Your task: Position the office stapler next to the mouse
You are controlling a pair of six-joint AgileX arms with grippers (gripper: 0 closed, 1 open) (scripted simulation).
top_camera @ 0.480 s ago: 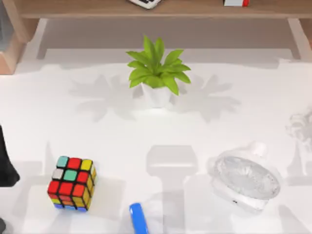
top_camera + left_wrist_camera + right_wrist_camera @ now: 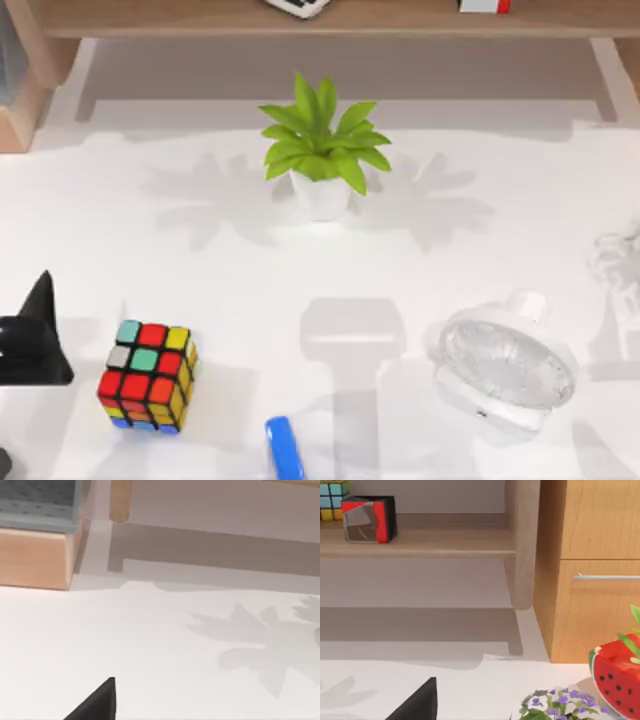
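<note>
Stapler (image 2: 284, 448) is seen lying near the cube (image 2: 148, 376); left end effector (image 2: 30, 345) state cannot be told.

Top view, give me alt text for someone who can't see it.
A slim blue office stapler lies at the near edge of a white table, with a multicoloured puzzle cube to its left and a clear mouse to its right. The left tool sits at the left edge, beside the cube; a potted plant stands behind.

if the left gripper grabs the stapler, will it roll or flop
The stapler is a slim blue bar lying flat, so it probably stays stiff and won't roll. Being narrow and smooth-looking, it may pivot if pinched near its rounded end.
</note>
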